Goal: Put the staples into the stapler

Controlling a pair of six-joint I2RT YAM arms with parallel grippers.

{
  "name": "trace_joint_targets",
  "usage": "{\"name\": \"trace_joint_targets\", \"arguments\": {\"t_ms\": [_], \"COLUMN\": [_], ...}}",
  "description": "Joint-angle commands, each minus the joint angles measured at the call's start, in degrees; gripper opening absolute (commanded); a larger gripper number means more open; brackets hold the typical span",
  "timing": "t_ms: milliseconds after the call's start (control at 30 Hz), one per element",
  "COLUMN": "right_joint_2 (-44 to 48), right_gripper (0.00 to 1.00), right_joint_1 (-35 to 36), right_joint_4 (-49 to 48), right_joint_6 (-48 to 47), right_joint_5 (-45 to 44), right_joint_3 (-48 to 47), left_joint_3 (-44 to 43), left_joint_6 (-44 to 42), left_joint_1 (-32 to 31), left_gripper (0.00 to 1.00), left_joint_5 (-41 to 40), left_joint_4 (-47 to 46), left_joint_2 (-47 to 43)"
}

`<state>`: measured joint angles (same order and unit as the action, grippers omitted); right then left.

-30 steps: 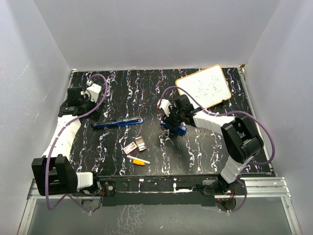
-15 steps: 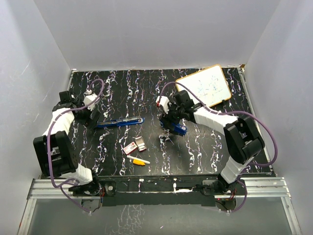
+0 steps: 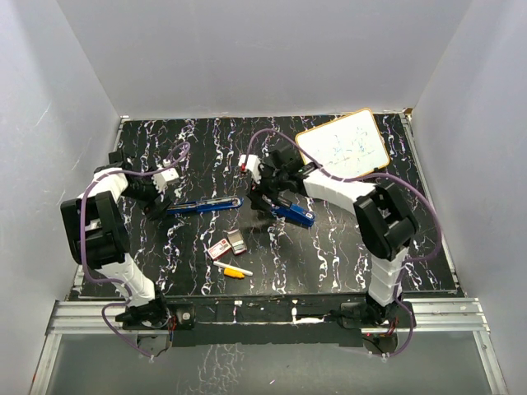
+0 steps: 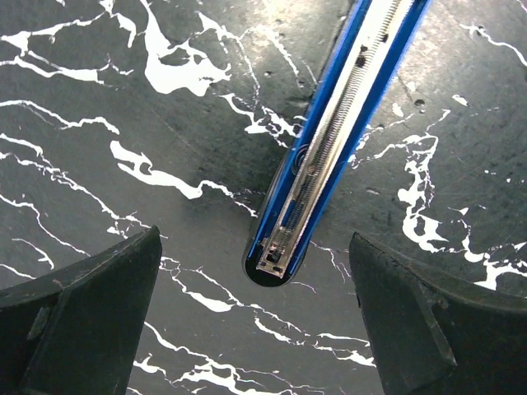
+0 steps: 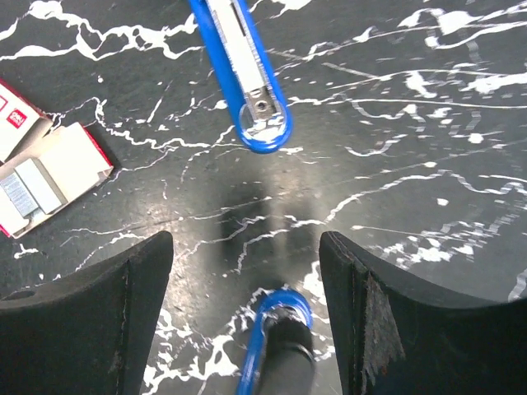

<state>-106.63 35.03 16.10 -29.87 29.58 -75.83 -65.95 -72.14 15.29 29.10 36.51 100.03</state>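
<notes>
The blue stapler (image 3: 202, 206) lies opened out flat on the black marbled table. My left gripper (image 3: 158, 202) is open and empty just off its left end. The left wrist view shows the open staple channel with its spring (image 4: 329, 140) ending between and ahead of the fingers (image 4: 82, 321). My right gripper (image 3: 262, 200) is open and empty near the stapler's right end, whose silver plate (image 5: 257, 105) shows ahead. The staples sit in the small red-and-white box (image 3: 229, 244), also seen at the left of the right wrist view (image 5: 41, 177).
A second blue piece with a black tip (image 3: 293, 215) lies right of the right gripper and shows low between its fingers (image 5: 280, 354). A yellow-and-white marker (image 3: 233, 269) lies near the front. A whiteboard (image 3: 344, 146) lies at the back right.
The left gripper has come down toward the stapler's left end. The right gripper has moved left, off the second blue piece, toward the stapler's right end.
</notes>
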Motion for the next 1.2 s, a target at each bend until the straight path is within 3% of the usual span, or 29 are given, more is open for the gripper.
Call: {"name": "trace_joint_targets", "arguments": {"t_ms": [0,600,833,1167], "right_joint_2": [-4.3,-23.1,-24.0,-15.6], "right_gripper": [0.73,0.69,0.47,0.21], "right_joint_1": [1.5,4.6,5.3,5.9], "right_joint_4": [-2.7,-2.9,0.1,1.6], "right_joint_6": [1.9,2.7,-0.2,-2.5], "right_joint_5": [3.0,3.8,5.3,6.3], "right_joint_3": [-4.5,-20.6,-21.9,-9.9], "left_joint_3": [-0.3,2.5,2.5,7.5], "left_joint_6": [-9.4,-22.6,-26.9,-28.2], "left_joint_1": [0.4,0.4,0.4,-3.2], "left_gripper": [0.93,0.62,0.48,0.45], "left_joint_5": [5.3,3.5,4.9,7.6], "left_joint_4": [3.0,5.3,8.1,9.5], "left_joint_2": [-0.7,2.1,2.0,-2.4]}}
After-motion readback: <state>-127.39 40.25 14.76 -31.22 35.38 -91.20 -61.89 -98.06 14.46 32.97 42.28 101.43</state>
